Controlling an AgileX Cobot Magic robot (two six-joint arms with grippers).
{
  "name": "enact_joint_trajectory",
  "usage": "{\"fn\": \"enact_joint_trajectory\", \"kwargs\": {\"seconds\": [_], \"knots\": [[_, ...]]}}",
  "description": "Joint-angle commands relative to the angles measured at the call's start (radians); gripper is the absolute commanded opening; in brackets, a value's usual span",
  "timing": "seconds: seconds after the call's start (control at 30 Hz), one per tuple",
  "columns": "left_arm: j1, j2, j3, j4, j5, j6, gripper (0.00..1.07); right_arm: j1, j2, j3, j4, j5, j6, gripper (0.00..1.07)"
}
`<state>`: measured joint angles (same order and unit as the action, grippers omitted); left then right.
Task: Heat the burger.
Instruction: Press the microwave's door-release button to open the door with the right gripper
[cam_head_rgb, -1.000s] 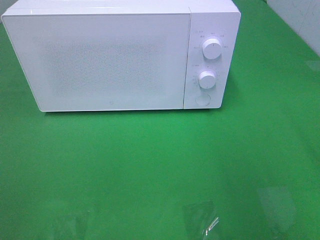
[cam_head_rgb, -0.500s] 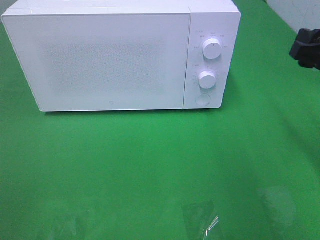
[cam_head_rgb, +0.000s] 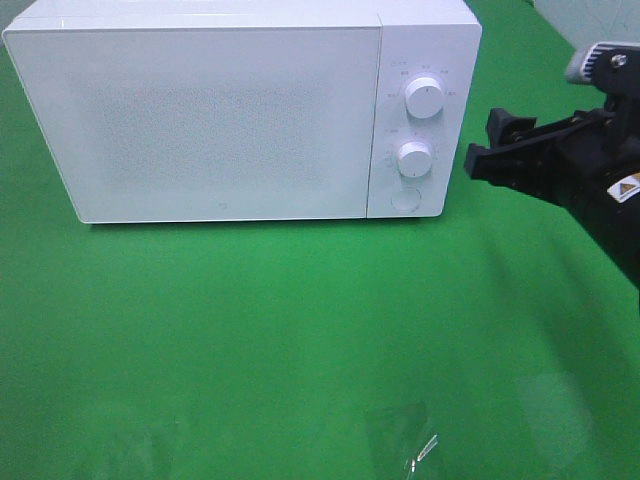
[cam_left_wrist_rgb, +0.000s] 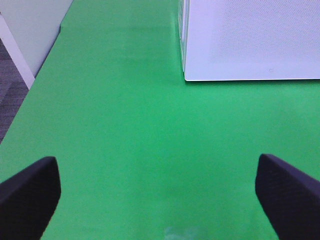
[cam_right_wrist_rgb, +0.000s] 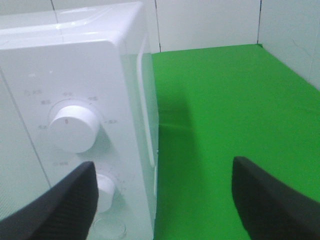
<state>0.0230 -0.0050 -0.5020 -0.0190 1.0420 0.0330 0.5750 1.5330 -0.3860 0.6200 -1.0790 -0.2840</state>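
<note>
The right arm (cam_head_rgb: 600, 190) has swung in from the right edge of the high view. A second ago it was out of sight, and half a second ago only a black piece showed at that edge. Now the right claw (cam_head_rgb: 482, 140) hangs just beside the microwave's right side, level with the knobs and apart from the casing.

The burger shows in none of the views, so its look, its heading and its long axis cannot be told. The microwave (cam_head_rgb: 220, 120) stands at the back of the green worktop (cam_head_rgb: 300, 330). Its door (cam_head_rgb: 200, 125) is shut and its speckled white front reveals nothing of the inside, so whether the burger sits within cannot be told.

On the control panel to the right of the door an upper knob (cam_head_rgb: 425, 98) sits above a lower knob (cam_head_rgb: 414, 158), with a round button (cam_head_rgb: 405, 199) below both.

The right claw (cam_right_wrist_rgb: 165, 200) has its dark fingers (cam_right_wrist_rgb: 60, 205) spread apart, and only the panel's edge and green worktop show between them. In its wrist view the upper knob (cam_right_wrist_rgb: 74, 127) is close by.

The left claw (cam_left_wrist_rgb: 159, 195) is spread wide over bare worktop (cam_left_wrist_rgb: 125, 125), gripping nothing. The microwave's lower front corner (cam_left_wrist_rgb: 250, 40) lies ahead of it.
</note>
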Motion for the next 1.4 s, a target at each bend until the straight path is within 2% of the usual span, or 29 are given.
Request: {"fn": "enact_joint_trajectory", "kwargs": {"seconds": [0.03,0.17,0.27,0.4,0.63,0.67,0.7,0.77,0.8,0.83,0.87,0.93,0.97,1.0,1.03,1.07,1.1,1.13,1.17,1.2,1.4], "knots": [[0.001,-0.018,0.002,-0.006,-0.006,0.002,0.98,0.055,0.024,0.001,0.035,-0.054,-0.030,0.74],[0.001,-0.018,0.002,-0.006,-0.006,0.002,0.98,0.178,0.075,-0.001,0.145,-0.106,-0.047,0.74],[0.001,-0.018,0.002,-0.006,-0.006,0.002,0.98,0.198,0.084,-0.001,0.164,-0.108,-0.045,0.74],[0.001,-0.018,0.002,-0.006,-0.006,0.002,0.98,0.281,0.106,-0.001,0.230,-0.109,-0.033,0.73],[0.001,-0.018,0.002,-0.006,-0.006,0.002,0.98,0.288,0.106,-0.001,0.228,-0.113,0.158,0.72],[0.001,-0.018,0.002,-0.006,-0.006,0.002,0.98,0.288,0.106,-0.001,0.227,-0.113,0.304,0.70],[0.001,-0.018,0.002,-0.006,-0.006,0.002,0.98,0.288,0.106,-0.001,0.227,-0.113,0.304,0.70],[0.001,-0.018,0.002,-0.006,-0.006,0.002,0.98,0.288,0.106,-0.001,0.195,-0.096,0.646,0.60],[0.001,-0.018,0.002,-0.006,-0.006,0.002,0.98,0.288,0.106,-0.001,0.195,-0.096,0.646,0.60],[0.001,-0.018,0.002,-0.006,-0.006,0.002,0.98,0.288,0.106,-0.001,0.165,-0.092,0.871,0.52],[0.001,-0.018,0.002,-0.006,-0.006,0.002,0.98,0.288,0.106,-0.001,0.165,-0.092,0.871,0.52],[0.001,-0.018,0.002,-0.006,-0.006,0.002,0.98,0.288,0.106,-0.001,0.119,-0.092,1.104,0.38],[0.001,-0.018,0.002,-0.006,-0.006,0.002,0.98,0.288,0.106,-0.001,0.119,-0.092,1.104,0.38],[0.001,-0.018,0.002,-0.006,-0.006,0.002,0.98,0.288,0.106,-0.001,0.095,-0.092,1.223,0.27],[0.001,-0.018,0.002,-0.006,-0.006,0.002,0.98,0.288,0.106,-0.001,0.095,-0.092,1.223,0.27],[0.001,-0.018,0.002,-0.006,-0.006,0.002,0.98,0.288,0.106,-0.001,0.084,-0.083,1.304,0.17],[0.001,-0.018,0.002,-0.006,-0.006,0.002,0.98,0.288,0.106,-0.001,0.084,-0.083,1.304,0.17],[0.001,-0.018,0.002,-0.006,-0.006,0.002,0.98,0.288,0.106,-0.001,0.090,-0.055,1.374,0.09],[0.001,-0.018,0.002,-0.006,-0.006,0.002,0.98,0.288,0.106,-0.001,0.090,-0.055,1.374,0.09],[0.001,-0.018,0.002,-0.006,-0.006,0.002,0.98,0.288,0.106,-0.001,0.107,-0.022,1.425,0.00],[0.001,-0.018,0.002,-0.006,-0.006,0.002,0.98,0.285,0.116,-0.001,0.138,0.055,1.511,0.00]]}}
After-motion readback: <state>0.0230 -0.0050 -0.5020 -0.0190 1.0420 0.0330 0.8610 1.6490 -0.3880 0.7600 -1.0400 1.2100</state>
